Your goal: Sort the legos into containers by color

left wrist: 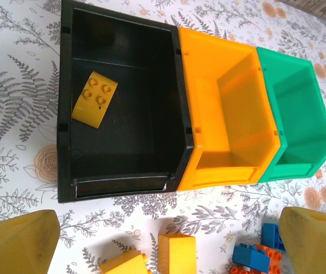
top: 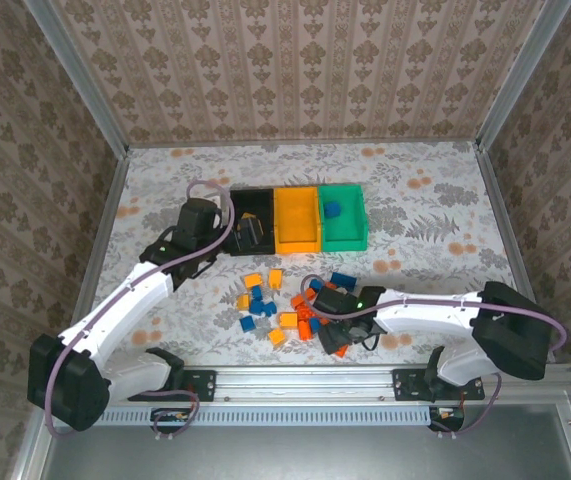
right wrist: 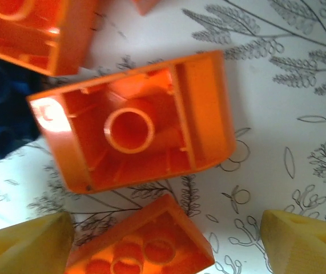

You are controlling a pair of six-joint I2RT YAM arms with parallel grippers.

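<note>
- The containers [top: 297, 243] stand as 3 joined bins in a row at the far middle of the table [top: 435, 210]: black on the left, yellow-orange in the middle, green on the right.
- The black bin [left wrist: 65, 131] holds 1 yellow brick [left wrist: 95, 98]. It lies studs up on the floor toward the bin's far left, at a slight angle.
- The yellow-orange bin [left wrist: 225, 114] shows only its own bare floor and walls.
- The green bin [top: 345, 238] holds what looks like 1 blue brick [top: 332, 209] near its far left corner. It is small in the top view, so its pose cannot be told.
- The remaining legos [top: 285, 305] lie loose on the table just in front of the bins, yellow, blue and red-orange mixed together.
- The left gripper [top: 250, 232] hangs at the black bin. In its wrist view both yellow fingers [left wrist: 17, 242] sit far apart at the lower corners, with nothing held between them.
- The right gripper [top: 330, 335] is low over the right side of the pile, jaws spread wide.
- Its wrist view shows a red-orange brick [right wrist: 134, 125] lying hollow side up just beyond the fingers [right wrist: 305, 242].
- A second red-orange brick [right wrist: 143, 242] lies studs up between those fingers. It is not clamped.
</note>
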